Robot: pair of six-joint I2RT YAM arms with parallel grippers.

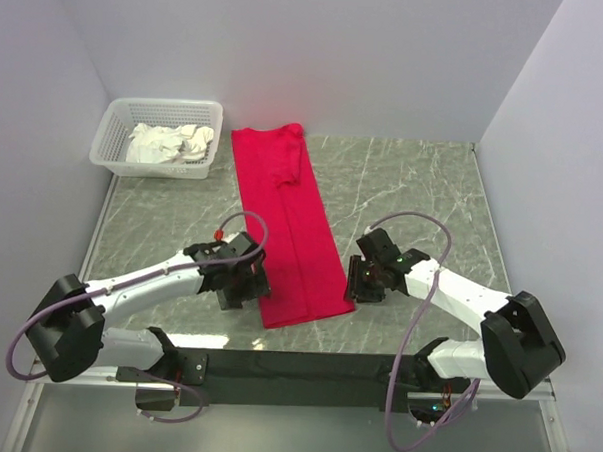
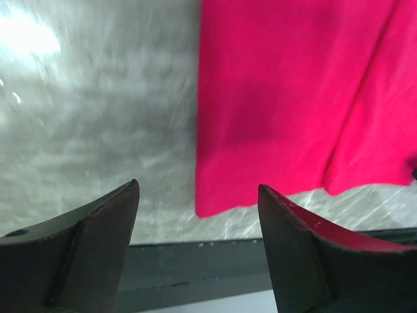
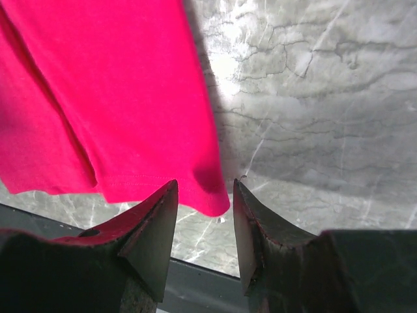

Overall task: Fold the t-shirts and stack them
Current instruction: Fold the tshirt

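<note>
A bright red t-shirt (image 1: 287, 220) lies folded into a long narrow strip down the middle of the marble table, its near end close to the front edge. My left gripper (image 1: 247, 287) is open and empty beside the strip's near left corner (image 2: 215, 207). My right gripper (image 1: 356, 285) is open and empty beside the near right corner (image 3: 212, 195), which lies just ahead of the gap between its fingers. The shirt fills the upper right of the left wrist view (image 2: 293, 98) and the upper left of the right wrist view (image 3: 111, 91).
A white lattice basket (image 1: 115, 143) with crumpled white cloth (image 1: 170, 142) stands at the back left. Grey walls close off the left, back and right sides. A dark strip (image 1: 295, 366) runs along the table's front edge.
</note>
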